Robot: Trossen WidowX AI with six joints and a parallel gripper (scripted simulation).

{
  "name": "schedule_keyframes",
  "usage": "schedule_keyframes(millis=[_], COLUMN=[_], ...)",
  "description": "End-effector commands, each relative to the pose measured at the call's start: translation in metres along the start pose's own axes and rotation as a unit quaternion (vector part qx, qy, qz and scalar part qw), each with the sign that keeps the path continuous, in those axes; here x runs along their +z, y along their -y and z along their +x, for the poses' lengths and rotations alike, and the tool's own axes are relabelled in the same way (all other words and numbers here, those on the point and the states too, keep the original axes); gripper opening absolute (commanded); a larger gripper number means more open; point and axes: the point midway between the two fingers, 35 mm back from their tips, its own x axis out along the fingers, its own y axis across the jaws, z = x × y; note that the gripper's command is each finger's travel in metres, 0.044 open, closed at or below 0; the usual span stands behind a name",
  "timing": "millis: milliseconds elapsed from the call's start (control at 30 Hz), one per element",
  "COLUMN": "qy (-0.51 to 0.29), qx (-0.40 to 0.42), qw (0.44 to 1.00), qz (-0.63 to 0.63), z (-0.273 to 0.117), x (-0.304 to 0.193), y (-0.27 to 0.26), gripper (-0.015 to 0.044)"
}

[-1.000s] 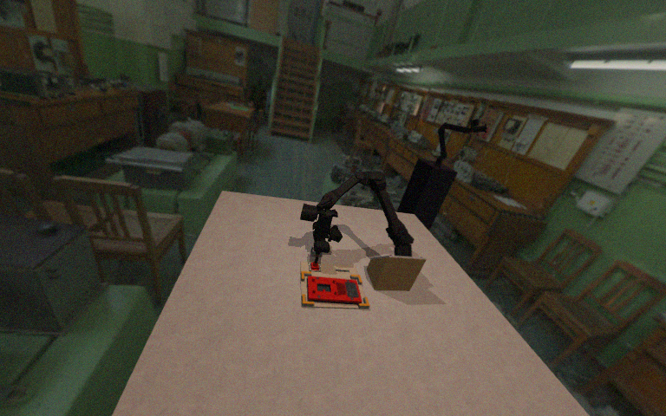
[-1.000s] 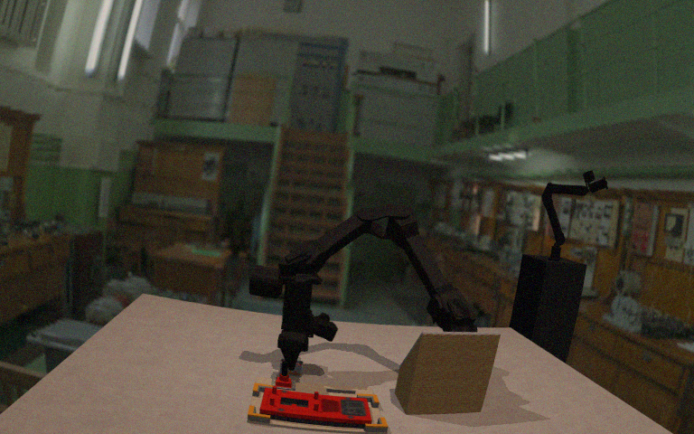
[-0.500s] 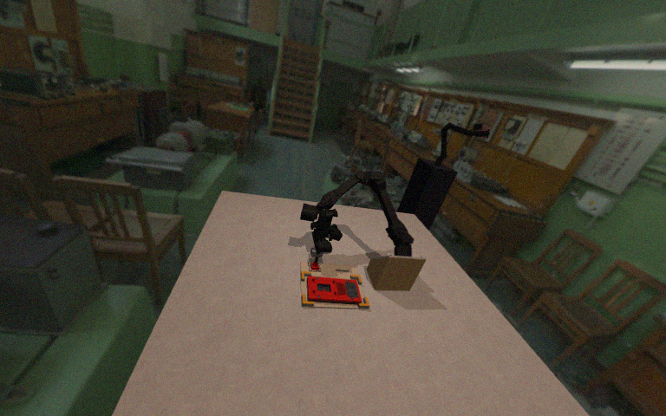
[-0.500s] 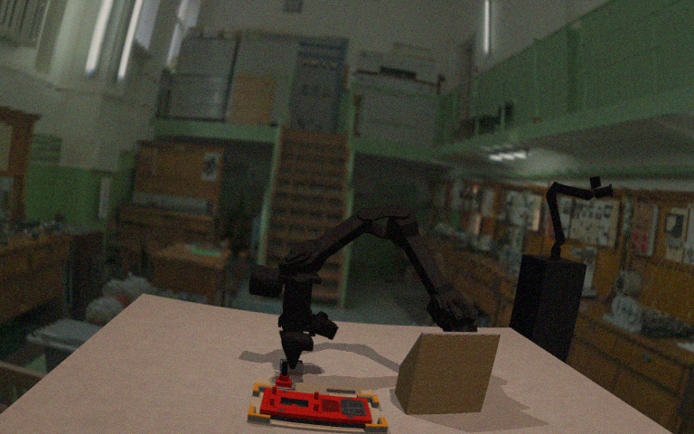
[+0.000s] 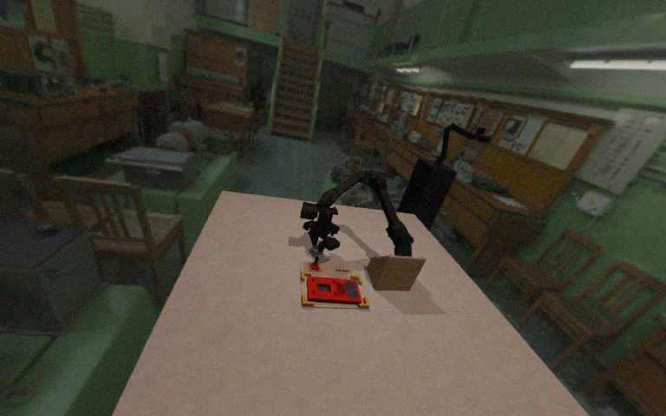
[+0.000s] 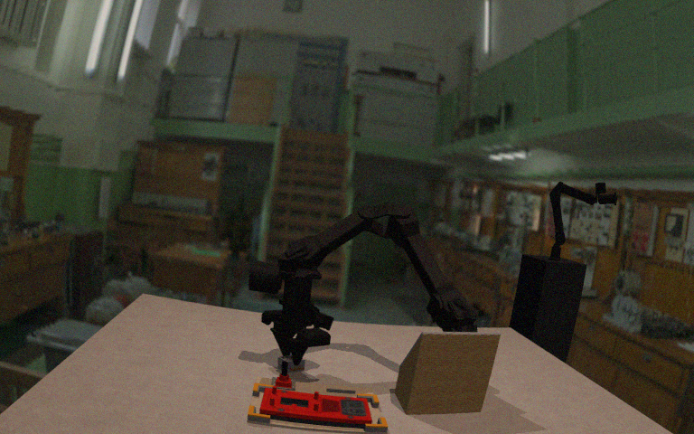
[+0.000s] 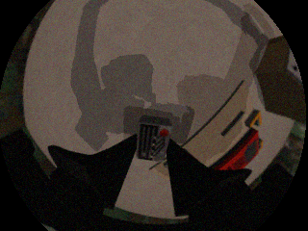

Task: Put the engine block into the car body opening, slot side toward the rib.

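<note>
My gripper [image 5: 316,250] [image 6: 294,362] [image 7: 152,139] points down behind the car body and is shut on the engine block. The engine block [image 6: 298,365] [image 7: 148,137] is grey, with dark slots on one half of its top face and a red dot by the other. It sits between the fingertips, at or just above the table; which I cannot tell. The red car body [image 5: 324,296] [image 6: 317,412] [image 7: 239,153] lies flat, with a dark rectangular opening [image 5: 323,288] [image 6: 294,402] in its left part. I cannot make out the rib.
A red piece with a black upright stem [image 5: 315,266] [image 6: 283,382] stands close in front of the gripper. Yellow corner brackets [image 5: 307,302] [image 6: 258,417] surround the car body on a tan board [image 7: 208,140]. A wooden wedge-shaped block [image 5: 395,274] [image 6: 447,376] [image 7: 276,64] stands to the right.
</note>
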Motion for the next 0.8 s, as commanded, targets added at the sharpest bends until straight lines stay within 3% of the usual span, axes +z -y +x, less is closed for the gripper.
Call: schedule_keyframes(millis=[0,367,767], qy=[-0.002,-0.003,-0.004], qx=[0.000,-0.001,0.000], qw=[0.998,0.969,0.898], qz=[-0.057,-0.246,-0.441], z=[-0.003,-0.011,-0.019], x=[-0.001,-0.003,-0.004], y=[-0.001,-0.001,-0.001], gripper=[0.0000,0.0000,0.0000])
